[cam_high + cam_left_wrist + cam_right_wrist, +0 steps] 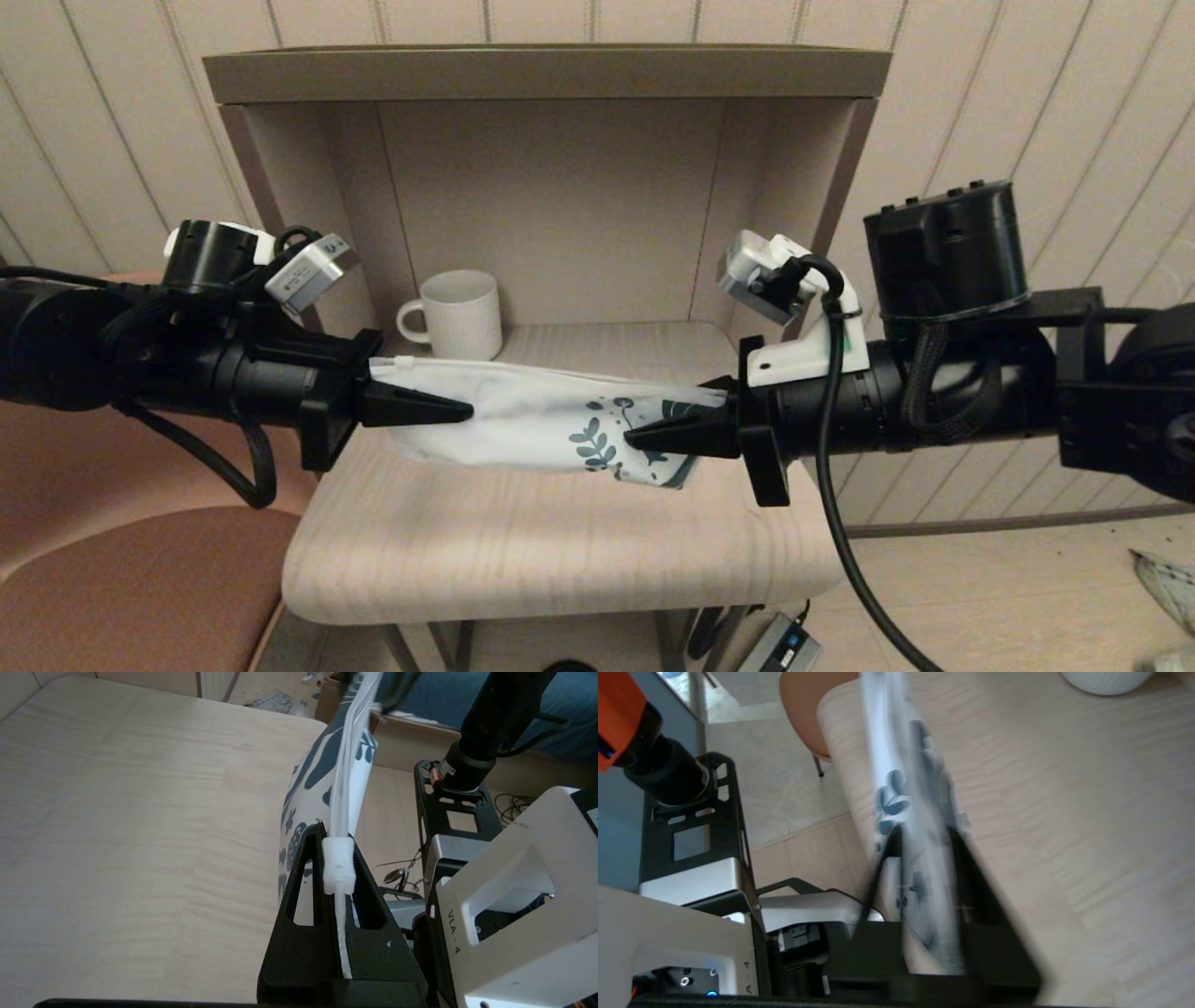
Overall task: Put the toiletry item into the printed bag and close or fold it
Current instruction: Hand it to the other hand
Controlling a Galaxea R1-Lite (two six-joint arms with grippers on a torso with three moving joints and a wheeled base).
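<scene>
Pale wood bench point(560, 551) inside a beige alcove, panelled wall behind, brown seat point(121, 560) to the left. White mug point(455, 314) at the back. Printed bag point(551, 420) hangs above the bench btwn both arms: left gripper point(439, 408) jaws clamped on its zip end w/ slider point(338, 865), right gripper point(653, 436) jaws pinching the leafy end. Tube probably inside, can't see it.

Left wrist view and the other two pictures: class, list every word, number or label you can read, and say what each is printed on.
"VLA - 4": on the white plastic camera housing, left wrist view.
"- 4": on the white housing, right wrist view; the rest is cut off.
Label on the silver camera block, head view: too small to read.
White plastic printed bag with teal leaf pattern: pictures only, no words.
</scene>
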